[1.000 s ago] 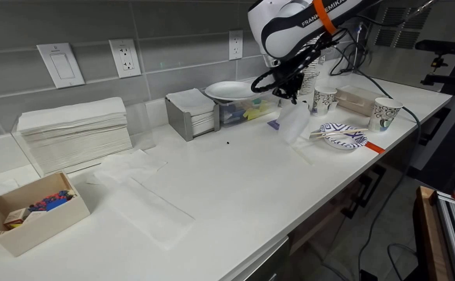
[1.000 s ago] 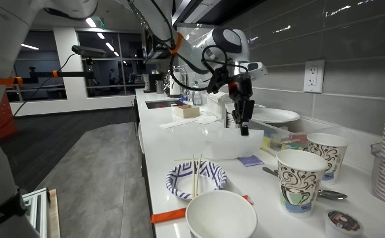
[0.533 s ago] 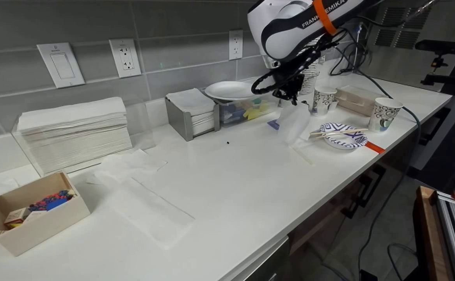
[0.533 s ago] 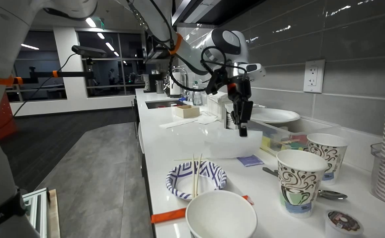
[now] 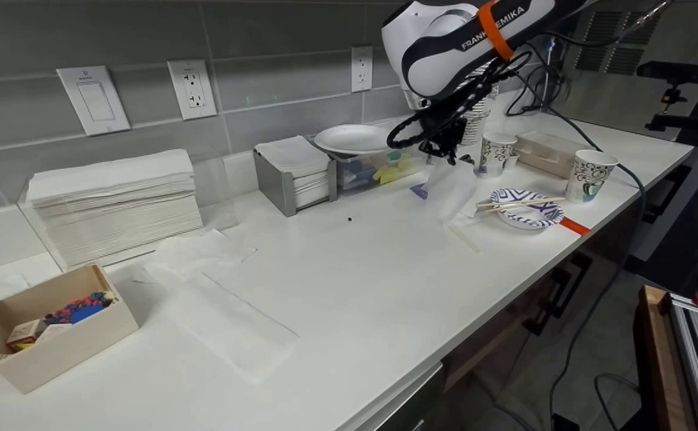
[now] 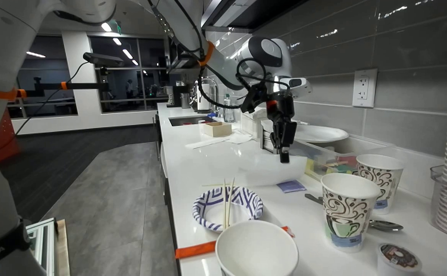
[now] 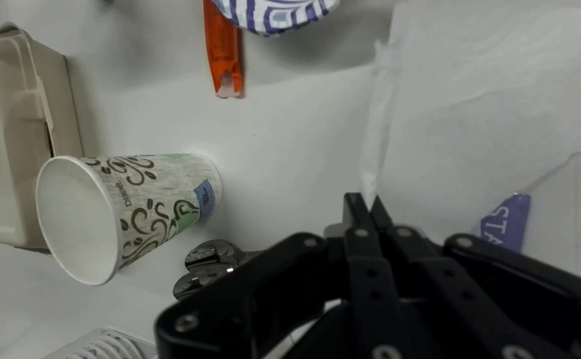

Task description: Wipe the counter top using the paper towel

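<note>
The white paper towel (image 5: 448,190) hangs from my gripper (image 5: 452,159) over the white counter top (image 5: 349,281) in an exterior view. It also hangs from the gripper (image 6: 284,158) as a pale sheet (image 6: 263,172) in an exterior view, its lower edge at or near the counter. In the wrist view the gripper (image 7: 370,202) is shut on the towel's pinched, folded edge (image 7: 381,114), and the sheet spreads to the right. A purple packet (image 7: 507,222) lies close to the towel. A small dark speck (image 5: 349,219) is on the counter.
A patterned bowl (image 6: 204,214) with sticks, an orange wrapper (image 6: 194,250) and paper cups (image 6: 348,214) stand near the towel. A clear bin (image 5: 373,173) and napkin holder (image 5: 274,182) line the wall. Loose towels (image 5: 235,329) and a wooden box (image 5: 73,353) lie farther along.
My gripper has come down slightly, still holding the towel. In an exterior view it first shifts a little left, then right. The towel's top edge sinks with it. Other things stay put.
</note>
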`<state>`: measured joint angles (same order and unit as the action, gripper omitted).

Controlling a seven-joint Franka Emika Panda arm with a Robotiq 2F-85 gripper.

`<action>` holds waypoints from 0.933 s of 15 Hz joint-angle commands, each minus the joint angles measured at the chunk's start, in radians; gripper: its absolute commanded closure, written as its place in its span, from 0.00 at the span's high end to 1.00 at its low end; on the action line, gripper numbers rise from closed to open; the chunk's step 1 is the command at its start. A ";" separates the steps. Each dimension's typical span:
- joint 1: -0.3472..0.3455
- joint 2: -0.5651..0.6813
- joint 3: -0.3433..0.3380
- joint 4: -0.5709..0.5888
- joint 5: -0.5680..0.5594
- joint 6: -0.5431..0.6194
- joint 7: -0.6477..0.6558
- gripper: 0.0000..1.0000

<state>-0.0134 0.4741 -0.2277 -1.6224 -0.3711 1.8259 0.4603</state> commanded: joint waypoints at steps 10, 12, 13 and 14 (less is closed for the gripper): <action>-0.008 -0.013 0.164 -0.067 0.276 0.175 -0.165 0.00; -0.001 0.004 0.180 -0.069 0.304 0.226 -0.170 0.00; 0.001 0.013 0.186 -0.069 0.314 0.241 -0.176 0.00; 0.007 0.022 0.189 -0.073 0.316 0.268 -0.177 0.00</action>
<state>-0.0141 0.4765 -0.0471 -1.6755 -0.0951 2.0248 0.3114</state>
